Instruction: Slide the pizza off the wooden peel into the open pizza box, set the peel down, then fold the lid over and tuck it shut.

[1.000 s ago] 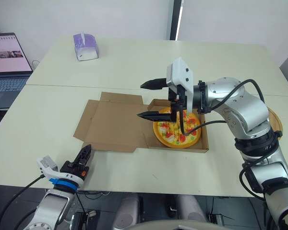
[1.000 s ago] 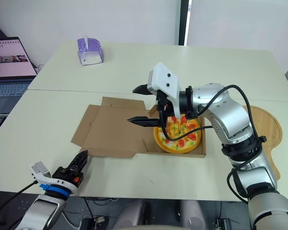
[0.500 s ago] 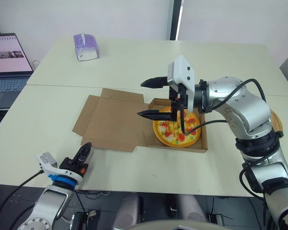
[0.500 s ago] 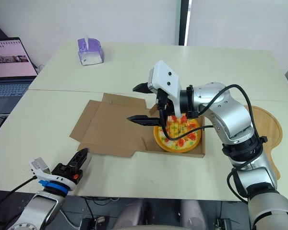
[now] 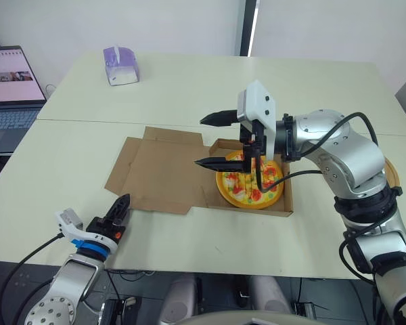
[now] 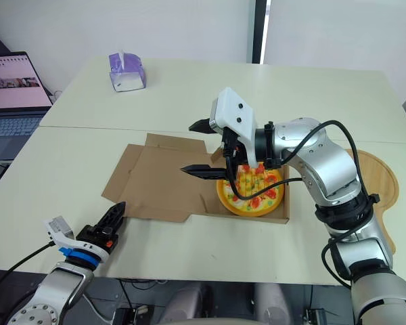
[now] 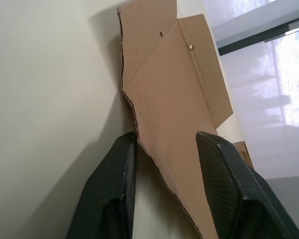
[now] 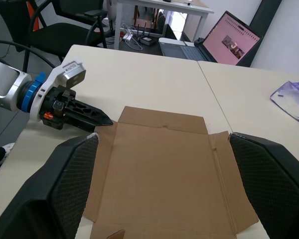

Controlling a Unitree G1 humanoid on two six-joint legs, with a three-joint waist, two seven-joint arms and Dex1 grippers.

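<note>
At my far left a laptop (image 5: 10, 88) is open, and a tissue box (image 5: 120, 66) stands near the table's (image 5: 189, 88) far edge. My left gripper (image 5: 123, 201) sits low at the near edge with its fingers (image 7: 112, 194) a little apart. Its tips are just beside the near left corner of the box lid (image 5: 162, 169), and I cannot tell whether they touch it. The lid lies flat and open on the table. My right gripper (image 5: 213, 140) hovers above the fold between lid and box, its fingers spread wide and holding nothing. The pizza (image 5: 250, 186) rests inside the box (image 5: 247, 208). The peel (image 6: 382, 183) lies on the table at far right.
</note>
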